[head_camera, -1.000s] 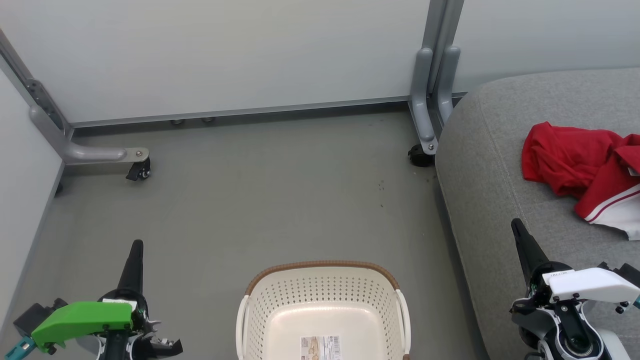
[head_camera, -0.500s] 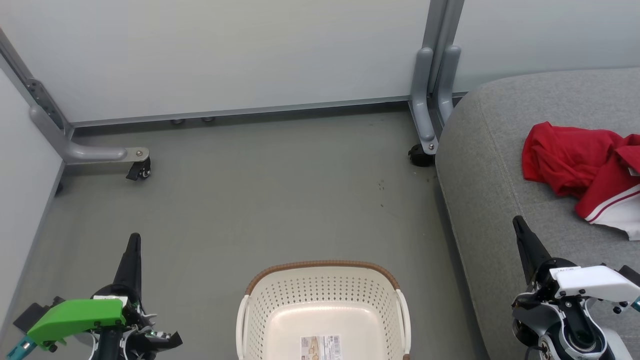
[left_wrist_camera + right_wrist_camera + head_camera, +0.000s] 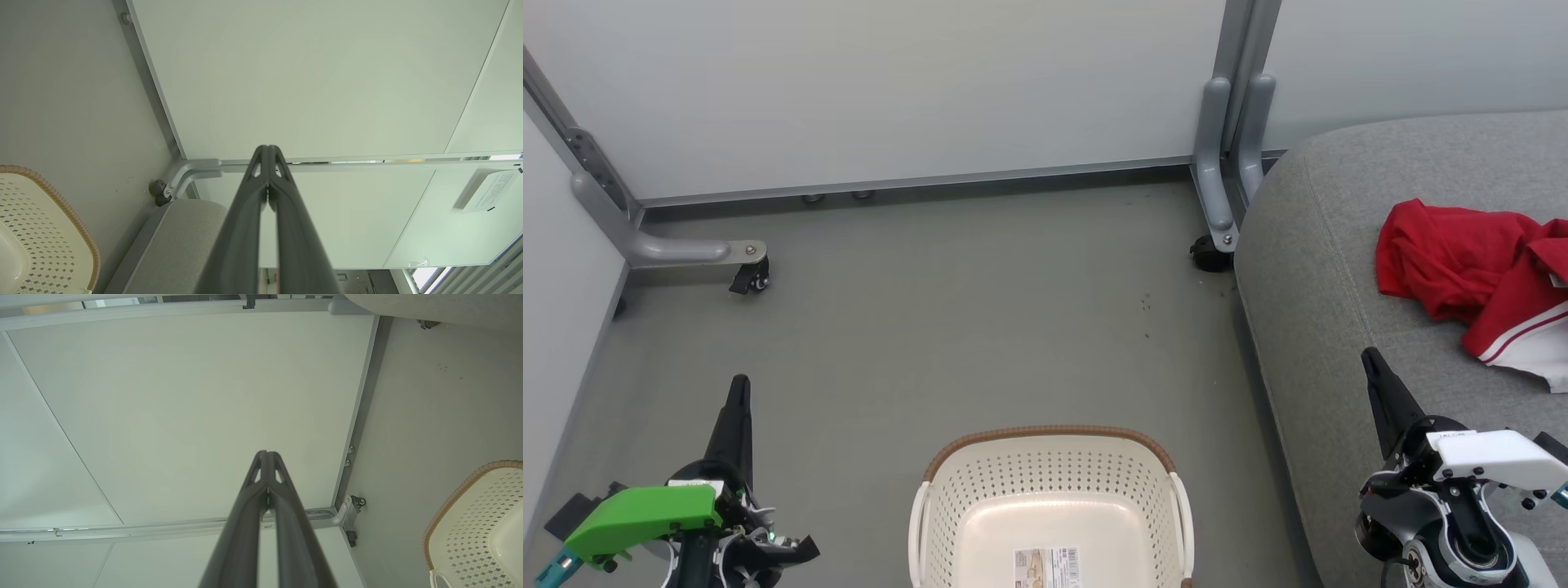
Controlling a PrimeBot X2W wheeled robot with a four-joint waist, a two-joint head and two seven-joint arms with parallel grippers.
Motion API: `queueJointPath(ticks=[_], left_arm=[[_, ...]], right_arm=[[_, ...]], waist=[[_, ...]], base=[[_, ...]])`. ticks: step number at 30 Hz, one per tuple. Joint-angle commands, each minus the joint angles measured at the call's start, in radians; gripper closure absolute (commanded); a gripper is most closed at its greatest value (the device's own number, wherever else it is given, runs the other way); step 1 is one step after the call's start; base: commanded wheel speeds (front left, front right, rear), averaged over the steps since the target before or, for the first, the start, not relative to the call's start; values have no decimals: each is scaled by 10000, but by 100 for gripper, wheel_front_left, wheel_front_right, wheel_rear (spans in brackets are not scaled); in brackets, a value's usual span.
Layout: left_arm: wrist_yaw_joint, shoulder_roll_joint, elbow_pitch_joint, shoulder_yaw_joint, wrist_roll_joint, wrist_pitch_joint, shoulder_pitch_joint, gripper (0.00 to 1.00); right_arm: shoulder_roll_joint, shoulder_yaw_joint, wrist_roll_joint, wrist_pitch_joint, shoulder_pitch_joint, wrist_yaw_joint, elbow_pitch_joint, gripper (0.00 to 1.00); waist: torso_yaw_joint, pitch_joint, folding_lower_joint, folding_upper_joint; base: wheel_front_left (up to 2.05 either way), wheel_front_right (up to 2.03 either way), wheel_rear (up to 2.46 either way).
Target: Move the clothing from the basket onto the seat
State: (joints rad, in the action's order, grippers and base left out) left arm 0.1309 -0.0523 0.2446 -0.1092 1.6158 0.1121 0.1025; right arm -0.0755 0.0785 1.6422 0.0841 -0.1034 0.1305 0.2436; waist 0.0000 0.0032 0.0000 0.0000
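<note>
The red clothing [image 3: 1474, 273] lies crumpled on the grey seat [image 3: 1339, 269] at the right, one piece plain red, the other with white panels and stripes. The cream perforated basket [image 3: 1049, 474] with a brown rim stands on the floor at bottom centre, holding nothing but a label on its bottom. My left gripper [image 3: 738, 384] is shut at lower left, over the floor left of the basket. Shut as well, my right gripper [image 3: 1369, 356] hangs at lower right over the seat's front part, short of the clothing. In both wrist views the fingers [image 3: 267, 163] [image 3: 267, 465] press together with nothing between them.
Pale partition panels [image 3: 890, 90] close off the back and left, on grey legs with castors [image 3: 747, 278] [image 3: 1210, 253]. Grey floor [image 3: 980, 310] stretches between panels, basket and seat. The basket rim [image 3: 53, 196] [image 3: 461, 486] shows at the edge of each wrist view.
Both arms have moved slightly higher in the head view; the left fingertip has risen a little. Clothing, basket and seat have not moved.
</note>
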Motion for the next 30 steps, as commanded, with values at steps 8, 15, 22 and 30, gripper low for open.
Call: queueJointPath(ticks=[8,15,22,30], left_arm=[[32,-4,19,-52,4,12,121,100],[32,1,18,-55,-3,14,121,100],[32,5,18,-58,-8,19,122,100],[32,9,18,-62,-15,26,122,100]], right_arm=[[29,52,-53,57,-62,4,27,100],[48,78,-72,86,-65,4,28,100],[67,105,-85,117,-68,4,30,100],[88,132,-115,115,-72,4,31,100]], waist=[[0,0,0,0],[0,0,0,0],[0,0,0,0],[0,0,0,0]], base=[[0,0,0],[0,0,0],[0,0,0],[0,0,0]])
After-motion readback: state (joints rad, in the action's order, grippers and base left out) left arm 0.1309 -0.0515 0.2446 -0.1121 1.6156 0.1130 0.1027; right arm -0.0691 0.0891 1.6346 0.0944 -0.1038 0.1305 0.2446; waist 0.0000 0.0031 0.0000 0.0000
